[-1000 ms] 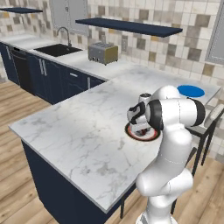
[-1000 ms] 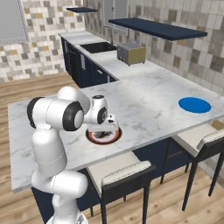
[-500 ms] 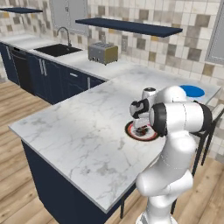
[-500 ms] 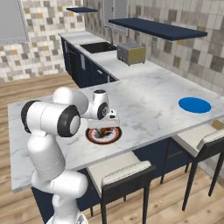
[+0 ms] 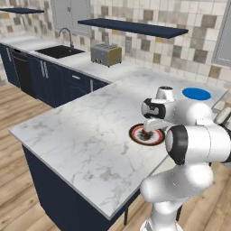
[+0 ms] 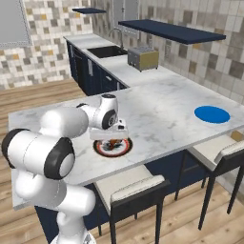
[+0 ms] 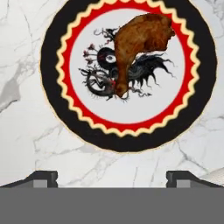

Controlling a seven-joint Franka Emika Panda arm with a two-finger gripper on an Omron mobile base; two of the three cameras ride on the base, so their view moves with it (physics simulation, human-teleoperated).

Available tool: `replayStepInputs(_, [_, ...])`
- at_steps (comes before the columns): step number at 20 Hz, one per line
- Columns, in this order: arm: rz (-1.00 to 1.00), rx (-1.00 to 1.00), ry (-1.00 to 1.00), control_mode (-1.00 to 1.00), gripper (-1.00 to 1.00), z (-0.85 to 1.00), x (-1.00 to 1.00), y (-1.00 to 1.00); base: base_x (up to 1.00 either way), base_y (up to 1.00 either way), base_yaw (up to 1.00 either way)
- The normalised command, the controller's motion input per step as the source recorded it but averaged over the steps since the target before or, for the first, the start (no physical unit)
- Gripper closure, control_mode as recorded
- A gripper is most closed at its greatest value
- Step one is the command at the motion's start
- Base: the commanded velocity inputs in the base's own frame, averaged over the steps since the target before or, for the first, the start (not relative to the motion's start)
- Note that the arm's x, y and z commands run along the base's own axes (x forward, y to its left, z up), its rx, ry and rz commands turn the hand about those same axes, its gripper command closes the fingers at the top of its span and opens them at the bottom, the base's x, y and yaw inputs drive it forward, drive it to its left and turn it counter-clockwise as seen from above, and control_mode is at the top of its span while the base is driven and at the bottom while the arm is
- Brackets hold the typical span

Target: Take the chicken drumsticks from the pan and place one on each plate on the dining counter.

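Where the white marble dining counter (image 5: 85,131) runs out toward the stools, hovering just above the red-and-black rimmed plate (image 7: 57,109): the gripper (image 7: 111,177), spread wide and grasping nothing, both dark fingertips (image 7: 41,177) apart at the bottom of the hand view with bare marble between them. Lying free on that plate's white patterned centre, touching neither finger and a little beyond the tips: a reddish-brown chicken drumstick (image 7: 135,48), thick end toward the far rim, narrow end pointing back toward the middle of the plate. Seen from the left base view, the same plate (image 5: 146,134) near the counter's stool-side edge, partly hidden behind the white arm. Seen from the right base view, the plate (image 6: 113,147) directly under the hand. Well apart along the counter, near its far end: the plain blue plate (image 6: 212,114), nothing on it.
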Motion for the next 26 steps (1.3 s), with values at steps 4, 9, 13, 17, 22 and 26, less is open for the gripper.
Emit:
replayStepInputs(4, [0.0, 0.06, 0.02, -1.0, -1.0, 0.34, -0.76, 0.0, 0.0, 0.0, 0.0])
replayStepInputs(9, [0.0, -0.02, 0.0, -1.0, -1.0, 0.33, -0.67, 0.05, 0.0, 0.0, 0.0])
replayStepInputs(13, [0.0, -0.1, -0.02, -1.0, -1.0, 0.39, -0.58, 0.05, 0.0, 0.0, 0.0])
replayStepInputs(17, [0.0, -0.07, -0.09, -1.0, -1.0, 0.38, -0.62, 0.03, 0.0, 0.0, 0.0])
replayStepInputs(22, [0.0, -0.04, -0.09, -1.0, -1.0, 0.36, -0.59, 0.07, 0.0, 0.0, 0.0])
replayStepInputs(26, [0.0, -0.01, -0.15, -1.0, -1.0, 0.28, -0.51, 0.06, 0.0, 0.0, 0.0])
